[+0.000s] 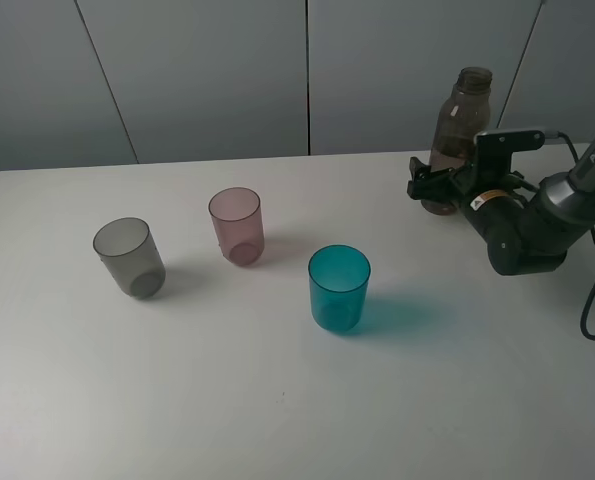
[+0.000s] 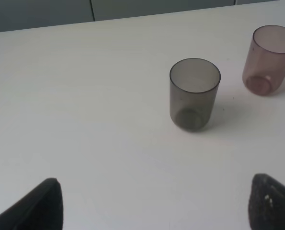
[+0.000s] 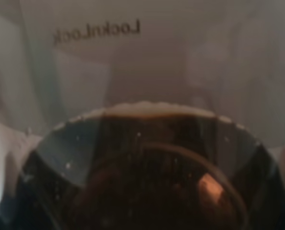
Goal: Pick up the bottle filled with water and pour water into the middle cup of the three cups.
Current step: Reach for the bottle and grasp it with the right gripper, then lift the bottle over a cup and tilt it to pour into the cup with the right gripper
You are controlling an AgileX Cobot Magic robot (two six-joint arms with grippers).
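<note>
**Clerk:** Item one, and its place?

**Keeper:** Tall, slim, smoky brown-grey translucent plastic bottle (image 1: 461, 120), narrow neck, uncapped. It stands upright on the white table (image 1: 277, 420), at two o'clock on the tabletop in the high view. Clear water (image 3: 142, 167) lies in its lower part. In the right wrist view the bottle's wall fills the frame.

**Clerk:** Right gripper?

**Keeper:** The right gripper (image 1: 432, 185) is at the bottle's lower body, its arm reaching in from four o'clock. Whether the jaws press the plastic or stand just off it, I cannot tell.

**Clerk:** The cups?

**Keeper:** Three small translucent plastic tumblers, all upright and apart from one another. The pink-mauve tumbler (image 1: 237, 225) stands in the middle, well apart from the bottle, at its nine o'clock. The smoky grey tumbler (image 1: 129, 257) is at roughly nine o'clock of the pink one. The teal-blue tumbler (image 1: 339, 288) is at four o'clock of it.

**Clerk:** Left gripper?

**Keeper:** The left gripper (image 2: 154, 211) appears in its own wrist view only, dark fingertips (image 2: 41, 206) spread wide over the table.
</note>
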